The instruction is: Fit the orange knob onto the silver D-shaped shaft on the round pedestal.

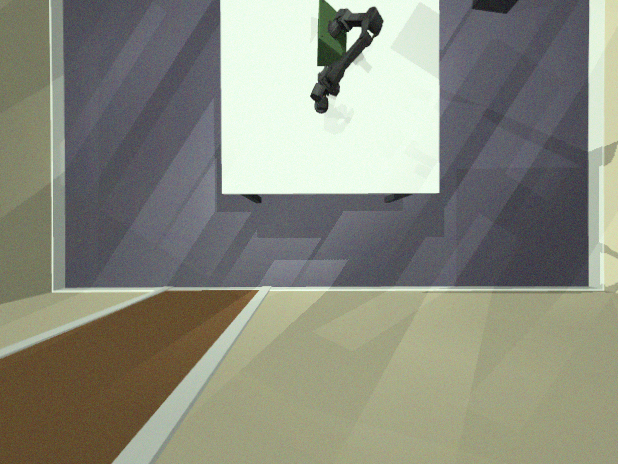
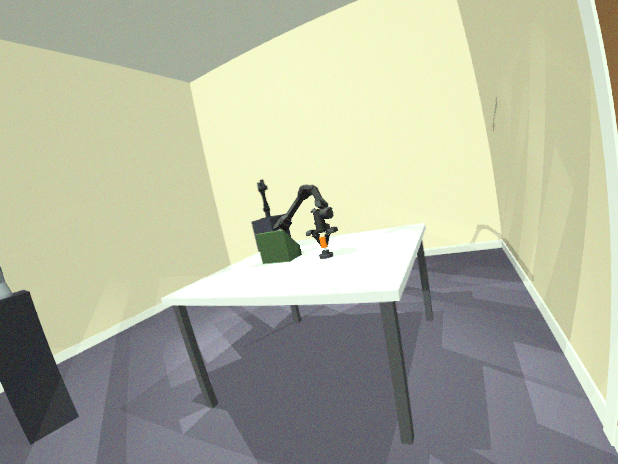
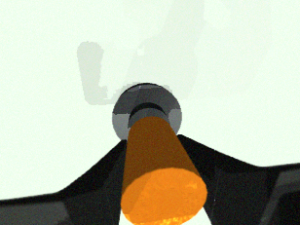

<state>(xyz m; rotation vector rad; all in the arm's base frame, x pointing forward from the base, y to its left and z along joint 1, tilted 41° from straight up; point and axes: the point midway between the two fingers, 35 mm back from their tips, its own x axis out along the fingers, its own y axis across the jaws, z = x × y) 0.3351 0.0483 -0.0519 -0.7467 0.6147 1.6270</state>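
Knob (image 2: 323, 242) (image 3: 155, 160), clamped upright in the fingers (image 2: 322, 240), sits above the pedestal (image 2: 326, 255) (image 3: 123, 108), its underside hidden, presumably held by its sides so that the hole faces down and can be turned to match the shaft's flat before pushing.

Top looks down from afar — exterior obliquely; wrist, close; all share the tabletop (image 1: 275, 150) (image 2: 300, 287) (image 3: 243, 57).

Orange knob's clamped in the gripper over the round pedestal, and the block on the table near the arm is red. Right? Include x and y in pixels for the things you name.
Not red: the block (image 1: 325, 47) (image 2: 276, 247) is green, as the top and exterior views show. The orange knob (image 2: 323, 242) (image 3: 163, 194) is clamped in the gripper (image 2: 323, 242) (image 3: 152, 141) over the round pedestal (image 2: 326, 255) (image 3: 122, 116), as you said.
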